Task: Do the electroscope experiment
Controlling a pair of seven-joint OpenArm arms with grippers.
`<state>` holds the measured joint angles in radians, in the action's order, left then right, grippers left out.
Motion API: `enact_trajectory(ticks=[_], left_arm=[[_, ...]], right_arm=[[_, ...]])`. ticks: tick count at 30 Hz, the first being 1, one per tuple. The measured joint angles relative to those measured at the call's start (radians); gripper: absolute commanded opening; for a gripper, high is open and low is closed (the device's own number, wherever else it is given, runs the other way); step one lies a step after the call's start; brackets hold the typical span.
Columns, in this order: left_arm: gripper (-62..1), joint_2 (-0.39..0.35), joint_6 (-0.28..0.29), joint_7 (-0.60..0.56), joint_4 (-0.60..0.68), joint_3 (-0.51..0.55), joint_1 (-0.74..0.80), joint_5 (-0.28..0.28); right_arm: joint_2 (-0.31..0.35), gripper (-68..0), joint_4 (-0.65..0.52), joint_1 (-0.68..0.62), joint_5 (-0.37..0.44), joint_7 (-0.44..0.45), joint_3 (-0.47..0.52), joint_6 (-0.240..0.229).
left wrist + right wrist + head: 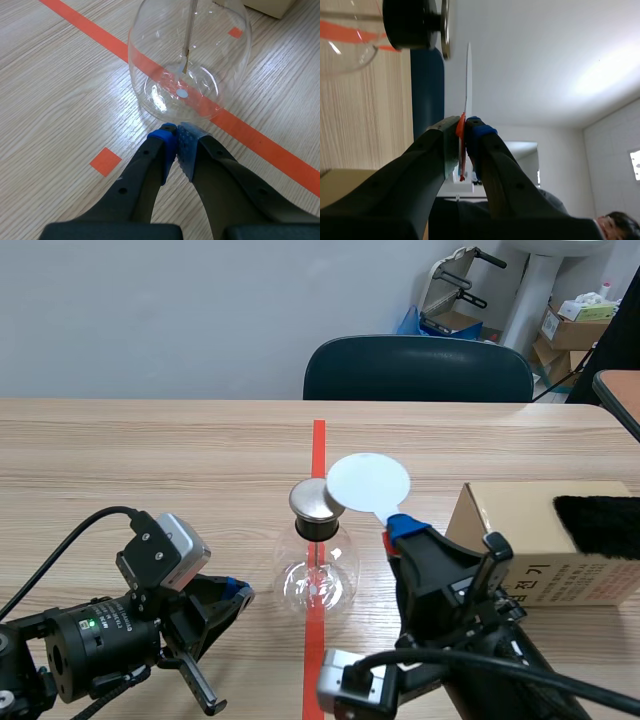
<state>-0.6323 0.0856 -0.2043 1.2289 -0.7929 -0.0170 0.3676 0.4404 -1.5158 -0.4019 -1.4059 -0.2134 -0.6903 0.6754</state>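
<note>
Wooden tabletop (150,460): the glass electroscope (317,575) stands mid-table on the tape (318,440). Right gripper (405,530) pinches the white disc (368,483) just beside its metal cap (312,498) — pushing sideways could topple it. Left gripper (238,592), closed on nothing, sits just left — another bump risk.

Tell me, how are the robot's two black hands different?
The left hand pinches nothing; the right hand grips a flat white round disc. The left hand sits low beside the clear round glass flask; the right hand sits higher, near its silver metal cap. Both are shut.

Dark chair (418,368) behind wooden table (150,460)
</note>
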Motion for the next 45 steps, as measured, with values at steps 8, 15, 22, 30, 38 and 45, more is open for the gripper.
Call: enact_trajectory(ticks=[8, 15, 22, 30, 38, 45], left_arm=[[-59.6, 0.000, 0.000, 0.007, 0.000, 0.000, 0.000, 0.000], [-59.7, 0.000, 0.000, 0.025, 0.000, 0.000, 0.000, 0.000], [-59.7, 0.000, 0.000, 0.029, 0.000, 0.000, 0.000, 0.000], [-59.6, 0.000, 0.000, 0.029, 0.000, 0.000, 0.000, 0.000], [-59.6, 0.000, 0.000, 0.029, 0.000, 0.000, 0.000, 0.000], [-59.7, 0.000, 0.000, 0.036, 0.000, 0.000, 0.000, 0.000]], right_arm=[[0.000, -66.7, 0.000, 0.000, 0.001, -0.225, 0.000, 0.000], [0.000, -66.7, 0.000, 0.000, 0.003, -0.412, 0.000, 0.000], [0.000, -66.7, 0.000, 0.000, 0.004, -0.454, 0.000, 0.001], [0.000, -66.7, 0.000, 0.000, 0.003, -0.384, 0.000, 0.001], [0.000, -66.7, 0.000, 0.000, 0.003, -0.174, 0.000, 0.001], [0.000, -66.7, 0.000, 0.000, 0.000, 0.016, 0.000, 0.000]])
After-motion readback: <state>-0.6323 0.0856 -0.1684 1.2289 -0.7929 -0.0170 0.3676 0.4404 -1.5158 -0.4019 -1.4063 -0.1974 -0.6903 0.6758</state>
